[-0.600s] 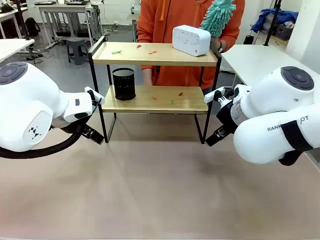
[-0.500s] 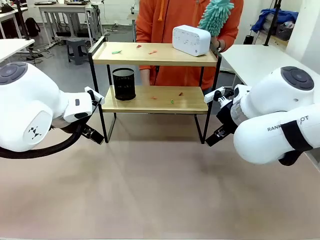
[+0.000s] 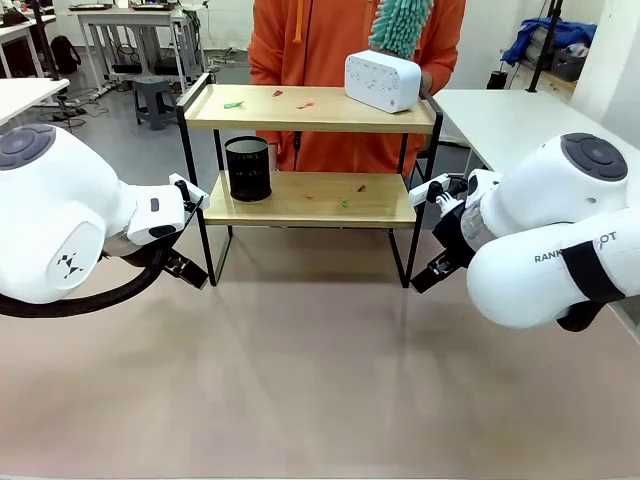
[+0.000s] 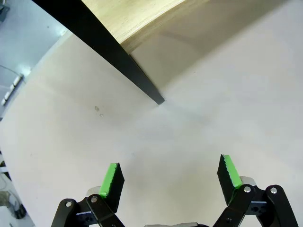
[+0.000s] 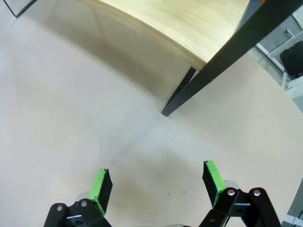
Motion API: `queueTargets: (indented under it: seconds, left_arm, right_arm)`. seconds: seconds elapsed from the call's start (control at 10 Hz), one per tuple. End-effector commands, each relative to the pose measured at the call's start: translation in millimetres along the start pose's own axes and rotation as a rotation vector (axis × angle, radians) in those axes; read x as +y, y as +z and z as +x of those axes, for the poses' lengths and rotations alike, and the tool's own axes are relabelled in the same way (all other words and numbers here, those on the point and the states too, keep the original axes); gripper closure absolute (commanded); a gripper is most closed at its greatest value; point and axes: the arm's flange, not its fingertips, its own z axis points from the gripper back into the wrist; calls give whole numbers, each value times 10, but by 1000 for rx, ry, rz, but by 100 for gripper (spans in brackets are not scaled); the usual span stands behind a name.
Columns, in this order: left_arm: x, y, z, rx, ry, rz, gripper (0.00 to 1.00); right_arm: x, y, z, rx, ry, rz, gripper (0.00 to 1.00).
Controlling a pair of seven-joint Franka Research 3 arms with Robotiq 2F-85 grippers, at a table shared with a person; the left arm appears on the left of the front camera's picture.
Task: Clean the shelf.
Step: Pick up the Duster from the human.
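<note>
Shelf (image 3: 300, 120) stands at the upper centre of the front view on the beige table (image 3: 320, 380), with a white arm low at each side of the frame. Its top board carries a white box (image 3: 383, 81) toward the right and a few small coloured scraps (image 3: 233, 103) toward the left; its lower board (image 3: 290, 208) holds a black mesh cup (image 3: 248, 168) at the left and more scraps at centre right. Behind it stands a person (image 3: 320, 45) in an orange top, with a teal fluffy duster (image 3: 402, 25) at the top edge above the box. In the left wrist view the left gripper (image 4: 170, 172) hangs over bare table, green pads spread wide with nothing between them; a black shelf leg (image 4: 118, 56) runs down from the upper left, apart from the fingers. In the right wrist view the right gripper (image 5: 157, 178) is likewise wide apart and empty; another leg (image 5: 227, 56) slants in from the upper right, beneath the wooden board.
</note>
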Motion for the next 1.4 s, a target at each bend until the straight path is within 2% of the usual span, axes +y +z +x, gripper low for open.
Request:
queueTargets:
  seconds: [0.0, 0.4, 0.5, 0.6, 0.7, 0.8, 0.9, 1.0, 1.1, 1.2, 1.3]
  left_arm:
    - [-1, 1, 1, 0, -1, 0, 0]
    - [0, 0, 0, 0, 0, 0, 0]
    - [34, 387, 2, 37, -41, -171, 0]
    - [99, 846, -85, -21, -66, -381, 0]
    - [234, 1267, -254, -160, -84, -624, 0]
    - [418, 1548, -475, -262, -18, -687, 0]
    - [639, 1733, -719, -331, 53, -651, 0]
    - [978, 1851, -1075, -427, 207, -626, 0]
    - [1258, 1879, -1440, -529, 345, -643, 0]
    - [1481, 1803, -1801, -622, 526, -621, 0]
    - [1590, 1668, -2056, -680, 665, -608, 0]
  right_arm:
    - [-1, 0, 0, 0, -1, 0, 0]
    - [0, 0, 0, 0, 0, 0, 0]
    - [-87, 407, 23, 81, -47, 123, 0]
    - [-290, 869, 0, 149, -191, 129, 0]
    - [-566, 1340, -125, 119, -304, 240, 0]
    - [-897, 1706, -297, 63, -453, 309, 0]
    - [-1262, 1968, -533, -14, -615, 414, 0]
    - [-1653, 2178, -925, -153, -746, 569, 0]
    - [-1973, 2254, -1359, -297, -917, 651, 0]
    - [-2201, 2219, -1801, -437, -1100, 654, 0]
    - [-2279, 2130, -2157, -525, -1287, 496, 0]
